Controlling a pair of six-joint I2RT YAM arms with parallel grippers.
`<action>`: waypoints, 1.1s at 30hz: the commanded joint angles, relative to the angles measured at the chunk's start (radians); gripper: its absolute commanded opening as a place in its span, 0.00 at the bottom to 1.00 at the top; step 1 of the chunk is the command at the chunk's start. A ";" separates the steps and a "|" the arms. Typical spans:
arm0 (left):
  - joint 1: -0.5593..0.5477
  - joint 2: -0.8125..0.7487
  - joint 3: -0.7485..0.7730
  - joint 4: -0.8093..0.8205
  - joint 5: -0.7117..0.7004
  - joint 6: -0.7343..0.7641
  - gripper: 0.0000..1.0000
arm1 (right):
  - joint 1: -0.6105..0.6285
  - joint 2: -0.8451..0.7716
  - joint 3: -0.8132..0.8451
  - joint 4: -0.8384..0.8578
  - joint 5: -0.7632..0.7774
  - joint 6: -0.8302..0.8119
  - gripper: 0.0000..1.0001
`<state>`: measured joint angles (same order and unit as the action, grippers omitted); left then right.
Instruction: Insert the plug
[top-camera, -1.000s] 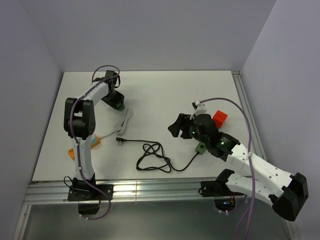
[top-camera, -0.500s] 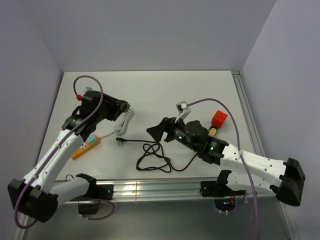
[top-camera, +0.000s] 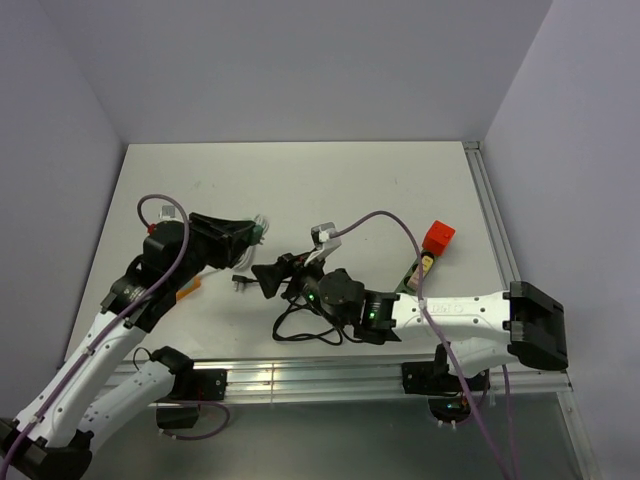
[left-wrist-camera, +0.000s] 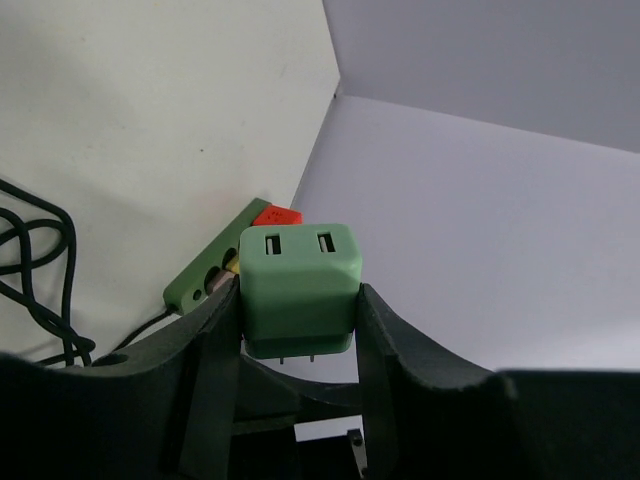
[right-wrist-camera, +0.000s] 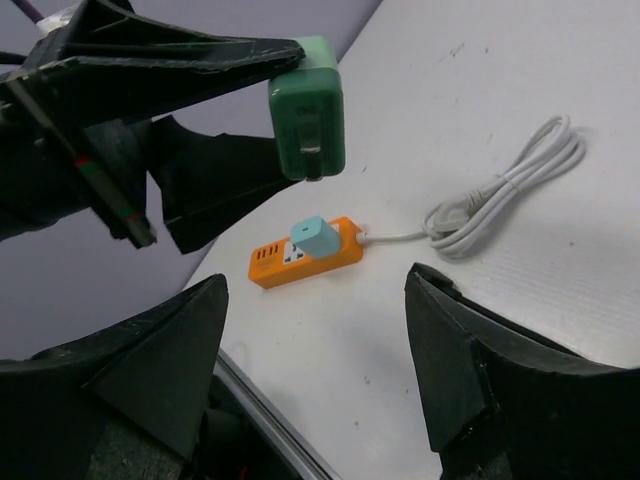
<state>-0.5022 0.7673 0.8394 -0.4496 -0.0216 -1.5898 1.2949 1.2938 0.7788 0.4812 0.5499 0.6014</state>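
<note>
My left gripper (top-camera: 247, 234) is shut on a green plug adapter (left-wrist-camera: 298, 285) with two USB ports, held off the table, its pins showing underneath. The adapter also shows in the right wrist view (right-wrist-camera: 307, 107), between the left fingers (right-wrist-camera: 190, 65). An orange power strip (right-wrist-camera: 305, 255) lies on the table with a light-blue plug (right-wrist-camera: 315, 238) in its socket; in the top view only its end (top-camera: 190, 285) shows beside the left arm. My right gripper (top-camera: 268, 275) is open and empty, just right of the left gripper (left-wrist-camera: 298, 300), its jaws wide apart (right-wrist-camera: 315, 350) above the table.
A coiled white cable (right-wrist-camera: 510, 190) runs from the orange strip. A black cable (top-camera: 305, 310) with a black plug (top-camera: 240, 281) lies mid-table. A green strip (top-camera: 418, 270) and a red block (top-camera: 438, 236) lie at the right. The table's front rail (top-camera: 300, 378) is near.
My left arm has lifted the green adapter high above the table and turned it. My right arm has reached left across the table, close to the left gripper.
</note>
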 joint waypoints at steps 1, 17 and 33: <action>-0.010 -0.045 -0.008 0.000 0.012 -0.039 0.00 | 0.012 0.031 0.054 0.125 0.102 -0.029 0.77; -0.009 -0.120 -0.020 -0.047 0.046 -0.032 0.00 | 0.023 0.090 0.129 0.195 0.079 -0.081 0.67; -0.009 -0.155 -0.033 -0.054 0.087 -0.029 0.00 | 0.007 0.211 0.214 0.169 0.065 -0.084 0.58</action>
<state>-0.5003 0.6277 0.7891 -0.5446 -0.0185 -1.6096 1.3090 1.4765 0.9386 0.6353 0.6106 0.5228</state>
